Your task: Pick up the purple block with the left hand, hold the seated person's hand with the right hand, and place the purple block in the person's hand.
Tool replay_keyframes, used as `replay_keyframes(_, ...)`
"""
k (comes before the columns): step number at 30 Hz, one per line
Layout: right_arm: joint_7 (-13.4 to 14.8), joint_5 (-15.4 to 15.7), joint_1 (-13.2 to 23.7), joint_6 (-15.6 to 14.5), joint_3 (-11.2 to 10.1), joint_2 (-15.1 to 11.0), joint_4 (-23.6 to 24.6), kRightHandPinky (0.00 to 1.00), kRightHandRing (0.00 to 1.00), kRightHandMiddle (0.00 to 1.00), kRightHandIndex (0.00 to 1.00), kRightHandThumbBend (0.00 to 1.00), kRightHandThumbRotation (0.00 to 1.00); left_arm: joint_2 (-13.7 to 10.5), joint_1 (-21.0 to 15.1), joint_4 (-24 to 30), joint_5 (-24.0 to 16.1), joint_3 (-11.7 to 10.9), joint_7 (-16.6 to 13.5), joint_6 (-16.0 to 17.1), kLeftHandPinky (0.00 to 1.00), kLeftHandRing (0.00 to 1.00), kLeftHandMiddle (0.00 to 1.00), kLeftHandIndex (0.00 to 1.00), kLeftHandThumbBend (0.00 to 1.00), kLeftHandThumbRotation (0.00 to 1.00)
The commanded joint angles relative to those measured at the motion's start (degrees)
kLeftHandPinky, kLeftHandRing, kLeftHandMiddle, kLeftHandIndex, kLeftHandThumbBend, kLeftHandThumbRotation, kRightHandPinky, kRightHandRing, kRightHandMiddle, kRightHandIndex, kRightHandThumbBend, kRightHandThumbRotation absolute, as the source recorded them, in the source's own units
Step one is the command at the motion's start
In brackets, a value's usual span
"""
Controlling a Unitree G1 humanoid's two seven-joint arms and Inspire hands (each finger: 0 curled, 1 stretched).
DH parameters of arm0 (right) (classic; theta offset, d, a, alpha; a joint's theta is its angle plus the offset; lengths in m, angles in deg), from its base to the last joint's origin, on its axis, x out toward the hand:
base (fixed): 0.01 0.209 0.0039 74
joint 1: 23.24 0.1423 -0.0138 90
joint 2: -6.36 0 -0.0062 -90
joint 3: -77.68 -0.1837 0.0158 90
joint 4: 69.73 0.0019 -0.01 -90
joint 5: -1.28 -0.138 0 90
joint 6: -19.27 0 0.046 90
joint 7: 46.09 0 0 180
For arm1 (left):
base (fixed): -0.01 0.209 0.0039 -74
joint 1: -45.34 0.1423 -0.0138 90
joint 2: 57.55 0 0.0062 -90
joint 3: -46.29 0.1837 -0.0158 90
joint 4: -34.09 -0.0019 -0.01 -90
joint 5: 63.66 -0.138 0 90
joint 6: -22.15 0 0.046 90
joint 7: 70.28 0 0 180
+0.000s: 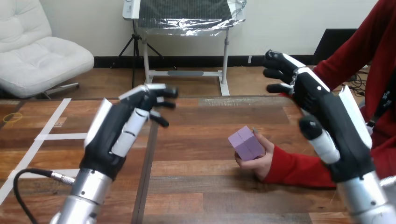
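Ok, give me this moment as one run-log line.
purple block: in person's hand | left hand: open, raised, empty, apart from block | right hand: open, raised, holding nothing

The purple block is a pale lilac cube with a thin seam that splits each visible face into halves. It sits tilted, one corner pointing up and toward the tabletop's far edge. It rests in the person's hand, whose fingers curl up around its lower and right sides. That hand lies on the wooden tabletop, right of the middle, its red sleeve stretching toward the tabletop's right edge.
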Motion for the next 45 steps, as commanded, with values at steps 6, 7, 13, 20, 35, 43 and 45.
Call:
replay_keyframes(6,-2.29,-3.17,-0.87,2.32,2.55,5.24,0.13,0.79,0.82,0.84,0.86,0.96,1.00,7.89,-1.89,2.72,-1.32,-1.14,-7.24,9.59,0.52,0.67,0.66,0.64,0.64,0.97)
replay_keyframes(7,-2.63,-3.40,-1.10,1.87,2.92,5.54,0.23,0.79,0.82,0.84,0.86,0.96,1.00,8.63,-1.47,3.19,-1.42,-0.87,-7.76,9.94,0.53,0.68,0.66,0.64,0.64,0.97)
replay_keyframes(13,-4.42,-3.61,-1.17,0.70,3.64,6.47,-0.29,0.82,0.84,0.85,0.87,0.96,1.00,10.73,0.18,4.49,-1.81,0.04,-9.08,11.33,0.64,0.75,0.70,0.67,0.59,0.99)
replay_keyframes(20,-6.42,-4.99,-0.33,0.73,4.07,7.32,-1.55,0.83,0.84,0.85,0.86,0.94,1.00,11.60,1.51,4.80,-1.23,0.31,-8.48,12.42,0.77,0.81,0.74,0.70,0.55,1.00)
replay_keyframes(35,-8.72,-6.91,0.15,-0.47,4.12,8.67,-1.53,0.76,0.80,0.81,0.83,0.94,1.00,11.31,2.34,5.18,-0.96,0.35,-7.12,10.99,0.78,0.81,0.77,0.71,0.55,0.99)
replay_keyframes(43,-9.97,-7.71,-0.33,-1.68,4.10,8.25,-0.16,0.74,0.80,0.81,0.82,0.94,1.00,11.18,2.18,4.26,-0.21,0.73,-5.99,11.48,0.72,0.80,0.77,0.72,0.51,1.00)
replay_keyframes(45,-10.22,-7.86,-0.51,-1.90,4.10,8.20,0.18,0.74,0.80,0.81,0.82,0.94,1.00,11.20,2.28,4.30,0.07,0.88,-5.60,11.49,0.71,0.80,0.77,0.72,0.51,1.00)
